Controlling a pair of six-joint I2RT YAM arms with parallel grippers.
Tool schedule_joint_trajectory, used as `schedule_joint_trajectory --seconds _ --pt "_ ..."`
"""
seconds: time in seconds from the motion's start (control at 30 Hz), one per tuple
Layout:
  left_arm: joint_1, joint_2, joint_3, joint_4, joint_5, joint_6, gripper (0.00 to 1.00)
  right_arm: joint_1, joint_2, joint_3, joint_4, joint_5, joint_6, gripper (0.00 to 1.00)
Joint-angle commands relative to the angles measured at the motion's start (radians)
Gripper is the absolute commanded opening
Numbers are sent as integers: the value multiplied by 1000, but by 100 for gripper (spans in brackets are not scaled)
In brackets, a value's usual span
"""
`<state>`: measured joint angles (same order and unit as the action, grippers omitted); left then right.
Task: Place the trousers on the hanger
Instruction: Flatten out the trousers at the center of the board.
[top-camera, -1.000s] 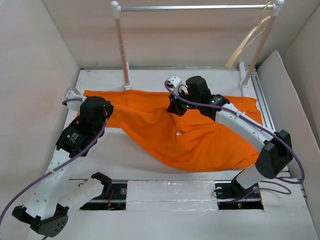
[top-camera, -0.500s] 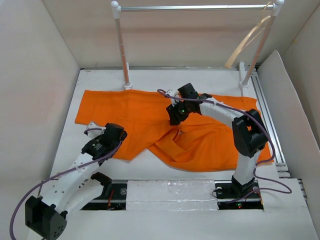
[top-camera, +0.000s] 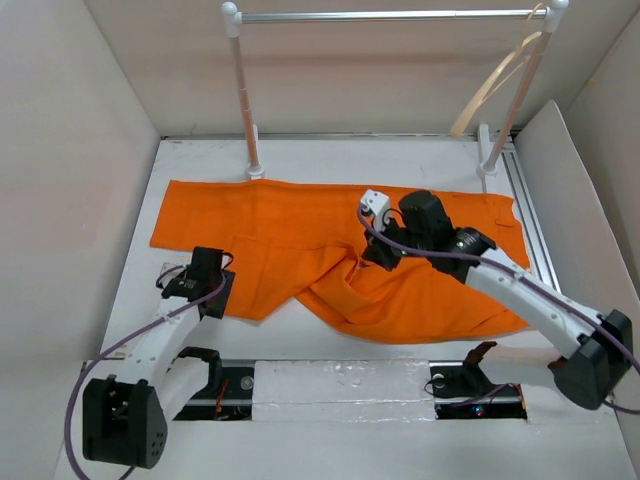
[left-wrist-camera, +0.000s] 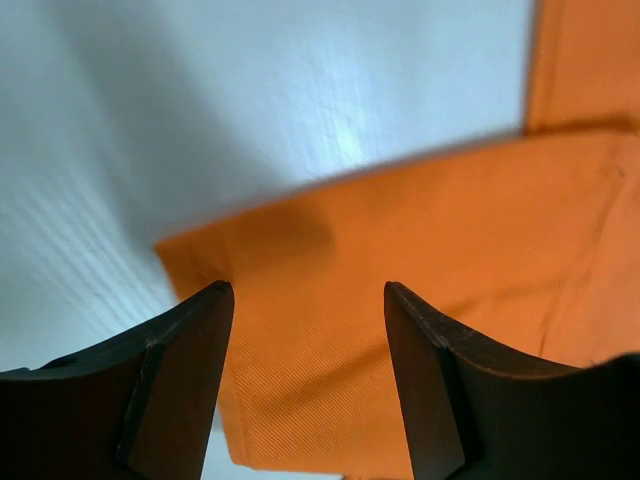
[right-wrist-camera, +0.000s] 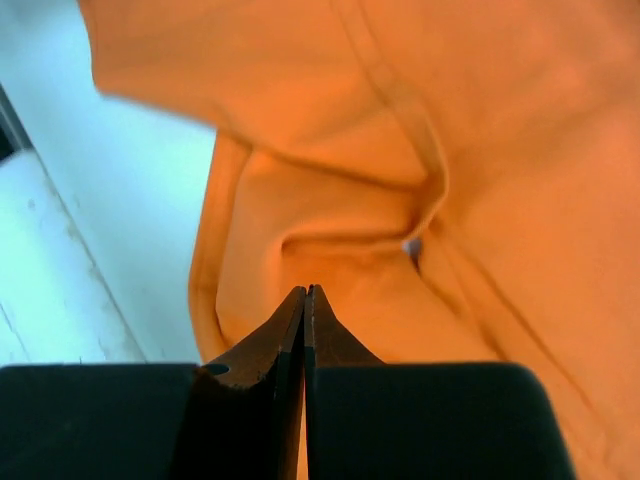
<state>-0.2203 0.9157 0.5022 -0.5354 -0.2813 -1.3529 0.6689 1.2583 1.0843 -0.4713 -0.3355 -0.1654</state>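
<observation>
We start at the left claw (left-wrist-camera: 308, 292). Its two dark fingers (left-wrist-camera: 190, 370) stand apart with nothing between them. In the left wrist view a corner of the trousers (top-camera: 290, 230) lies below the gap, with white desk (top-camera: 330, 155) showing beyond the cloth edge. From above, this claw sits at the near left edge of the orange cloth, and its arm runs back to the base at the near left of the desk.

The right claw (right-wrist-camera: 306, 292) has its fingers pressed together, tip against tip. We see no cloth caught between them. The tips point down at a crumpled fold where a seam curves through the fabric, and a strip of bare desk shows to the left in that wrist view. From above, this claw sits over the middle of the garment, slightly right of centre, and its arm reaches in from the near right.

The trousers lie spread on the desk. One long stretch runs left to right along the far side, and a second, rumpled part angles toward the near edge under the right arm.

Behind the garment stands the rack (top-camera: 390, 15), with white posts and a silver bar. The hanger (top-camera: 490, 85), pale and curved, hangs at the bar's right end beside the right post, well apart from the trousers.
</observation>
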Motion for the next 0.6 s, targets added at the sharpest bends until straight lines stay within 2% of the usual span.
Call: schedule_joint_trajectory --seconds 0.0,0.03,0.13,0.23,0.47,0.57 --pt "130 -21 -34 13 166 8 57 6 -149 -79 -6 32 46 7" --pt "160 -21 -7 -73 131 14 59 6 -207 -134 -6 26 65 11" --pt "160 -8 16 -118 111 11 61 15 -263 -161 -16 26 78 13" --pt "160 23 10 -118 161 40 61 15 -283 -173 -20 1 84 14" --pt "136 103 117 -241 186 64 59 6 -307 -141 -35 10 86 15" --pt "105 114 145 -276 165 8 59 -23 -309 -110 -39 15 86 15"
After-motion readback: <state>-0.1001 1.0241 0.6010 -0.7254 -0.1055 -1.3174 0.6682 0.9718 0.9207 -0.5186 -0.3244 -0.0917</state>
